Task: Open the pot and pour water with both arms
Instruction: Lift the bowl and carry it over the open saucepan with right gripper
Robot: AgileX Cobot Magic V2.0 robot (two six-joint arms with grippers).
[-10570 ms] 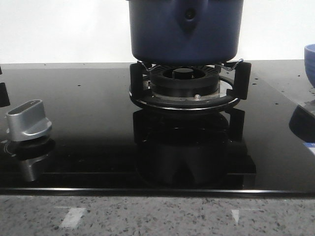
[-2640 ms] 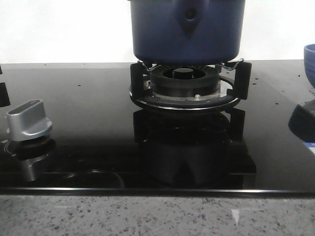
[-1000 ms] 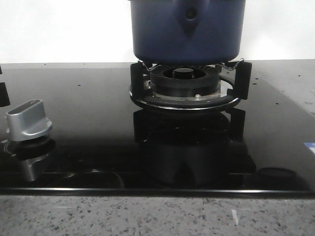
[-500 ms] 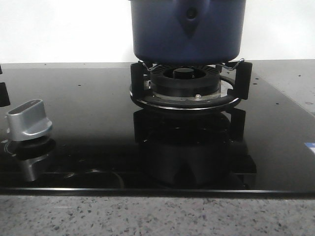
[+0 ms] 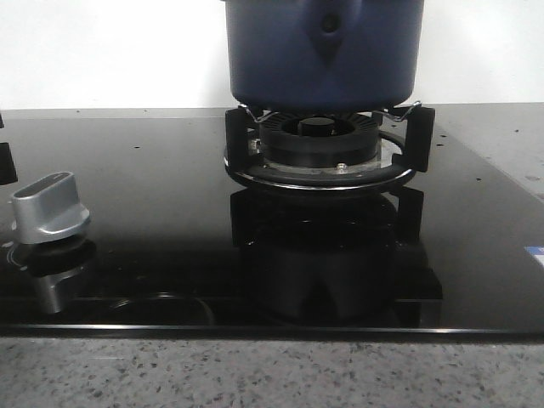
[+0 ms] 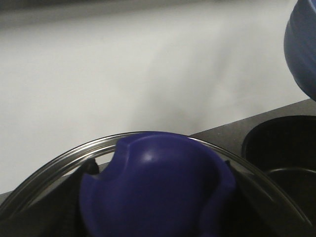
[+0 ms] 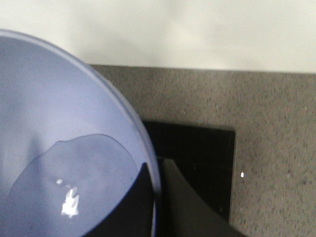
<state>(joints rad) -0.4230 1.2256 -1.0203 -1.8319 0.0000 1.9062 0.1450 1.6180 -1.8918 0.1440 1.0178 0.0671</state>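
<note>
Pot [image 5: 323, 55] sits on burner stand [image 5: 327, 157] toward the hob's far edge, middle. Lid knob [image 6: 155, 190] fills the left wrist view; bowl [image 7: 64, 163] holding water fills the right. Both hands' fingers visible: left clamped on lid knob, right on bowl's rim. Best hold lid clear, tip bowl to pour into pot.

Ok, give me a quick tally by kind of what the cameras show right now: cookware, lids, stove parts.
Pots: 1, the pot on the burner stand
Lids: 1, the glass lid with a blue knob
Bowls: 1, the light-blue bowl holding water
Burner stands: 1
Stove knobs: 1, the silver knob
Total: 5
</note>
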